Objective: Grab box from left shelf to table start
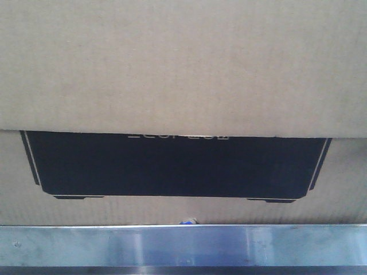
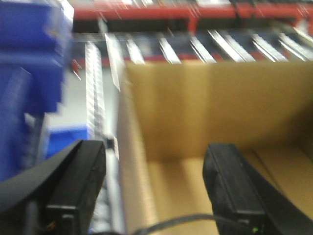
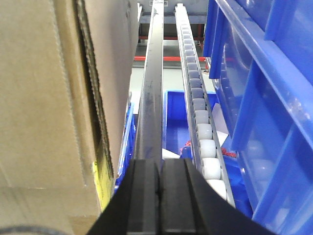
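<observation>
The brown cardboard box (image 1: 183,63) fills the front view, its black panel (image 1: 172,166) partly covered by an overhanging flap. It rests just behind the silvery shelf (image 1: 183,246) edge. In the blurred left wrist view my left gripper (image 2: 155,149) is open. One of its fingers (image 2: 76,186) is outside the box (image 2: 210,103) and the other is inside, with the box's wall edge between them. My right gripper (image 3: 159,164) is shut on nothing, just right of the box's side (image 3: 44,98). The table is out of view.
A dark metal rail (image 3: 151,83) and a roller track (image 3: 195,98) run ahead of the right gripper. Blue bins (image 3: 264,98) stand close on its right, and another lies below. Left of the box are more blue bins (image 2: 29,58), with roller tracks and a red beam (image 2: 146,12) behind.
</observation>
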Controlling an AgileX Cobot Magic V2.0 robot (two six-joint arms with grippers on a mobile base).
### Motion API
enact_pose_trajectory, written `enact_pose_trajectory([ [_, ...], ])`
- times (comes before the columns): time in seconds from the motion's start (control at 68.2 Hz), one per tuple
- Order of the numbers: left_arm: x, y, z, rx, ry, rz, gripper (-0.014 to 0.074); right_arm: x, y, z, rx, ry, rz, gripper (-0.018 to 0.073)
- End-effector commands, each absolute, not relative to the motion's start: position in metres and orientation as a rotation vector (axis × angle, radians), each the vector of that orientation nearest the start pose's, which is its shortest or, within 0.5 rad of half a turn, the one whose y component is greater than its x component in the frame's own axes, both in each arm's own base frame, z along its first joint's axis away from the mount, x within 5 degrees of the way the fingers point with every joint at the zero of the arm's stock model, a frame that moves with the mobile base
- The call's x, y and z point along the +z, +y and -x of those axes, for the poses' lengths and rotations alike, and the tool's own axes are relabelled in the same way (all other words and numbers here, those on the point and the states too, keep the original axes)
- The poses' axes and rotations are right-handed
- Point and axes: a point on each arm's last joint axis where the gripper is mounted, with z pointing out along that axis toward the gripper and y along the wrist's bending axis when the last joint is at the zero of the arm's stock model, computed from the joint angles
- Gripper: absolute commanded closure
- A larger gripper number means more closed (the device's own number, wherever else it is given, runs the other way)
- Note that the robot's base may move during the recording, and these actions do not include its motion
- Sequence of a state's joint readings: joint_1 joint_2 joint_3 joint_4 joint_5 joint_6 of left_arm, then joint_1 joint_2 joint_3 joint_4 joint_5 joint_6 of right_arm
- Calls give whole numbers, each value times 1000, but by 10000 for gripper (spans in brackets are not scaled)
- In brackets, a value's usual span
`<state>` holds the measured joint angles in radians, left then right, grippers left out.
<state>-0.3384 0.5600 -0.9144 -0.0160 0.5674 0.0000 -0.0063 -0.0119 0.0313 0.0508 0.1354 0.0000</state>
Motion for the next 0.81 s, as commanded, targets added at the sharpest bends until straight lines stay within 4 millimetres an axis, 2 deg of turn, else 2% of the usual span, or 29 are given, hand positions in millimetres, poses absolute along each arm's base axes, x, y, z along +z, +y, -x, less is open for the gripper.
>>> enact_pose_trajectory([
  [0.0, 440, -39, -97, -336, 1680, -277, 267, 199, 0, -56, 32, 1540, -46, 503],
  [0.352, 441, -60, -156, -360, 2013, -215, 267, 199, 0, -56, 32, 1536, -46, 503],
  [0.587, 441, -56, -187, -264, 2254, -102, 267, 199, -1, -56, 31, 1534, -46, 503],
  [0.792, 435, -60, -212, -212, 2397, -100, 267, 200, -1, -56, 31, 1533, -46, 503],
])
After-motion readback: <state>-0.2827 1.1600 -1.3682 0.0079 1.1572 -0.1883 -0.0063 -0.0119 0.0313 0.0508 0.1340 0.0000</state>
